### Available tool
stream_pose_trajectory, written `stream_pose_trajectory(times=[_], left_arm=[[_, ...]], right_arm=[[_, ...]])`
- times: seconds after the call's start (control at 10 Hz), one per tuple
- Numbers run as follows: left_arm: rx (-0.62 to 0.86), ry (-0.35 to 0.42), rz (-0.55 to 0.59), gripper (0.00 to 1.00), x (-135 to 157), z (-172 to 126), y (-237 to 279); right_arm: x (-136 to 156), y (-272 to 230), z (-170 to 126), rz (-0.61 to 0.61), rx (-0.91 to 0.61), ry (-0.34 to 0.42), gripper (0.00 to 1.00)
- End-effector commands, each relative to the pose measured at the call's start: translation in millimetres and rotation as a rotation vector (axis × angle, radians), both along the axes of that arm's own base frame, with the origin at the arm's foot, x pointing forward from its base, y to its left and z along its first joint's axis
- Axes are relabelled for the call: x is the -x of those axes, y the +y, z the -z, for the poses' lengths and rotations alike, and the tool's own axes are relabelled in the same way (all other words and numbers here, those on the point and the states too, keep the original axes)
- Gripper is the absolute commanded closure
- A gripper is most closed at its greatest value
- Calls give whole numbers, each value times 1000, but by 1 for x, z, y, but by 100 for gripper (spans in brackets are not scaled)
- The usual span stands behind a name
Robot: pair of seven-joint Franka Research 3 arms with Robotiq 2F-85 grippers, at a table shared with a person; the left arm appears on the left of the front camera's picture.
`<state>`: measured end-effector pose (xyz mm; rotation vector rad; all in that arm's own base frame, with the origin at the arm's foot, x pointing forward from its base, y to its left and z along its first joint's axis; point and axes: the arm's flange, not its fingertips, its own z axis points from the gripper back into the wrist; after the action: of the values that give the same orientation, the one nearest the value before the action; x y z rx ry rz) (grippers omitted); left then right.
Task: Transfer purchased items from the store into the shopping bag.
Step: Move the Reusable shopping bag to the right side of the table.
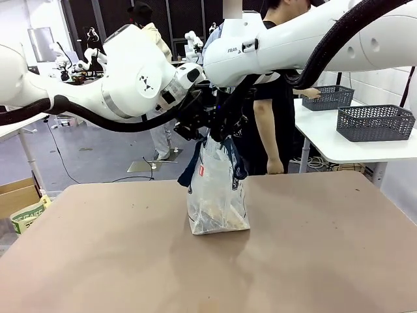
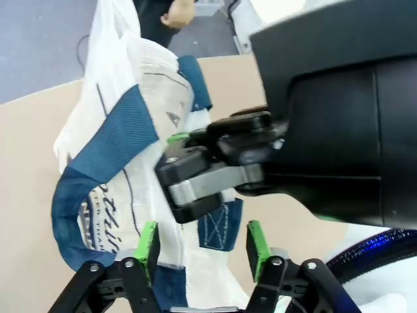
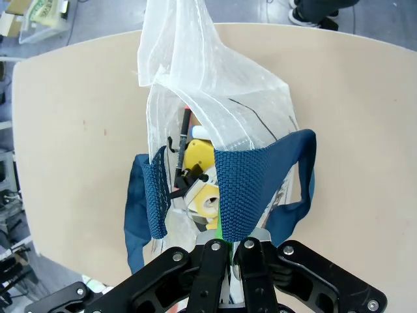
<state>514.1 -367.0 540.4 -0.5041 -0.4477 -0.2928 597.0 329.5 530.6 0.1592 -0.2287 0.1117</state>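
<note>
The shopping bag, translucent white with navy strap handles, stands upright in the middle of the tan table. Both grippers meet just above its mouth. My right gripper is shut on a navy strap handle and holds the bag's top up. In the right wrist view the purchased items, yellow and dark packets, lie inside the bag. My left gripper is open, its green pads wide apart on either side of the bag's fabric and handle without pinching them.
A person stands right behind the bag at the table's far side. Two dark grey mesh baskets rest on a white side table at the right. A cardboard box sits on the floor at the left.
</note>
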Motion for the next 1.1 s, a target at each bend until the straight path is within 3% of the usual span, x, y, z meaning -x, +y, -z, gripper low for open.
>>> stream_pose_trajectory(times=[0.0, 0.3, 0.9, 1.0], left_arm=[[52, 10, 57, 0, 3, 4, 6], [41, 33, 109, 0, 8, 6, -2], [-130, 67, 165, 0, 15, 30, -15], [-173, 50, 176, 13, 16, 32, -17]], right_arm=[[-3, 3, 1, 17, -34, -3, 100], [-4, 3, 0, 16, -33, -1, 100], [-4, 2, 2, 11, -37, 2, 100], [-4, 2, 2, 9, -38, 4, 100]])
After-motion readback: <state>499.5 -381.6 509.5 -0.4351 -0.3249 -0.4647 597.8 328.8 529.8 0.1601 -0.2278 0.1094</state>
